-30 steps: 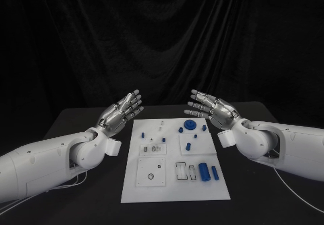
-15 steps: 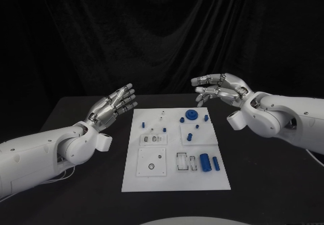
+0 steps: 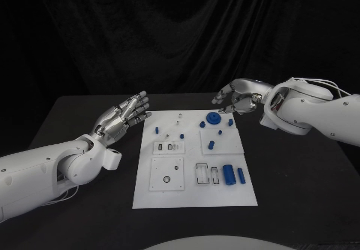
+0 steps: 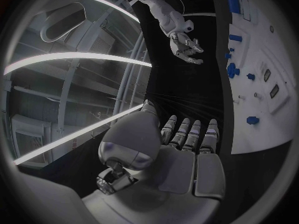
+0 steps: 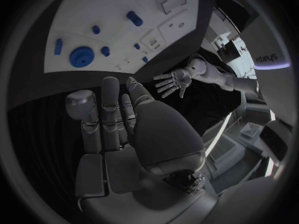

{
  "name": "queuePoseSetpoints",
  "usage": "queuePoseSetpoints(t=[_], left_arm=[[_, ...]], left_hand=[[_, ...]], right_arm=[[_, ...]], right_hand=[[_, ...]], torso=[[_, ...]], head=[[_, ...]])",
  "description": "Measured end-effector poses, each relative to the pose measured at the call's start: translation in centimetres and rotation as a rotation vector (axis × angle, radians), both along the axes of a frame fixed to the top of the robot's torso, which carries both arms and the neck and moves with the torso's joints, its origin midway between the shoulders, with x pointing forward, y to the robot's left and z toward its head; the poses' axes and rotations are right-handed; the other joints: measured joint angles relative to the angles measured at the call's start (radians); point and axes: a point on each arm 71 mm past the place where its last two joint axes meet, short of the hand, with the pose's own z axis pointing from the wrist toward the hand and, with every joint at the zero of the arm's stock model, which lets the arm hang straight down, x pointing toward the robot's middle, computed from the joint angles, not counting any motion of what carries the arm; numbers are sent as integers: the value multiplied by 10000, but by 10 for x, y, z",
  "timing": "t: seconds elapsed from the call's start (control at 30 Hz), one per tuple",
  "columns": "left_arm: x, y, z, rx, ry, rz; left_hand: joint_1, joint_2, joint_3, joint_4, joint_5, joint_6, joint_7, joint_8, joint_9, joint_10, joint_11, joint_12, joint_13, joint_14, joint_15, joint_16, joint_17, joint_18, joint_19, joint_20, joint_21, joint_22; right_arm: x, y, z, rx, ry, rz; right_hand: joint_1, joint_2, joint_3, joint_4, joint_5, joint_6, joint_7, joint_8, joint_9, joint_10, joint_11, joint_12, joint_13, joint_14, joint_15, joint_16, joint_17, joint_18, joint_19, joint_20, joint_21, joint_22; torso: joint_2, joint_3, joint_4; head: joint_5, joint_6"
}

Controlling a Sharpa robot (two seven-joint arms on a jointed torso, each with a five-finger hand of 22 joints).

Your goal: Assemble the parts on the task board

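The white task board lies flat in the middle of the black tabletop, its long side running from near to far. Small blue parts sit on it: a round gear-like part near the far edge, a few small pegs beside it, and on the near right a thick blue cylinder with a thinner blue pin just to its right. Pale square inset panels occupy the left half of the board.

The left hand hovers above the tabletop just off the board's far left corner, released, with its fingers stretched out together and pointing away and to the right, tilted slightly down; it holds nothing and touches nothing. From the left wrist view, the palm is flat and the board is off to one side.

The right hand hangs in the air over the far right corner of the board, above and just beyond the round gear-like part, fingers loosely curled downward but apart, with nothing grasped. The right wrist view shows its fingers extended toward the board, clear of the blue parts.
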Motion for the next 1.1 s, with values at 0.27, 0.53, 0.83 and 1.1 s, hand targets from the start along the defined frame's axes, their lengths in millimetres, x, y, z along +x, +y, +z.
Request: queuePoseSetpoints(t=[0.27,0.53,0.83,1.1], left_arm=[[-10,0,6,-68,-40,-173],[-15,2,9,-95,-73,-240],[-17,2,10,-109,-83,-275],[-17,1,10,-115,-88,-303]], left_hand=[[0,0,18,-19,33,0,1,0,0,-112,111,0,0,-462,-288,-370,-98,-2,-396,-293,-238,-117],[0,0,128,14,125,-37,39,-39,0,-191,119,-77,-16,-561,-317,-440,-107,-2,-528,-361,-291,-137],[42,41,239,-13,312,-37,112,-39,-1,-285,146,-77,-28,-669,-354,-557,-133,-2,-1027,-610,-651,-293],[84,-1,337,0,660,0,148,-39,0,-348,143,-77,-28,-703,-390,-557,-132,-1,-1027,-610,-650,-293]], right_arm=[[1,9,4,-2065,-1605,134],[3,16,5,-3000,-2432,262],[3,22,6,-3314,-2799,443],[-1,21,4,-3416,-2823,475]], right_hand=[[-356,-351,477,236,-86,258,-137,-340,80,1023,-120,-444,1,554,25,651,1234,-154,313,-35,800,1270],[-550,-544,689,392,-217,225,-215,-570,118,1365,-142,-774,2,716,16,959,1867,-308,439,19,1124,1836],[-1068,-928,753,816,-914,115,-427,-872,178,1993,-270,-966,92,919,-83,1225,2446,-305,582,-52,1396,2339],[-1107,-968,847,910,-656,115,-427,-929,238,2250,-321,-1017,134,995,-69,1228,2526,-305,653,-53,1503,2549]], torso=[[331,-109,212],[685,-202,437],[917,-238,541],[981,-246,571]], head=[[-304,-24],[-521,105],[-666,276],[-718,327]])
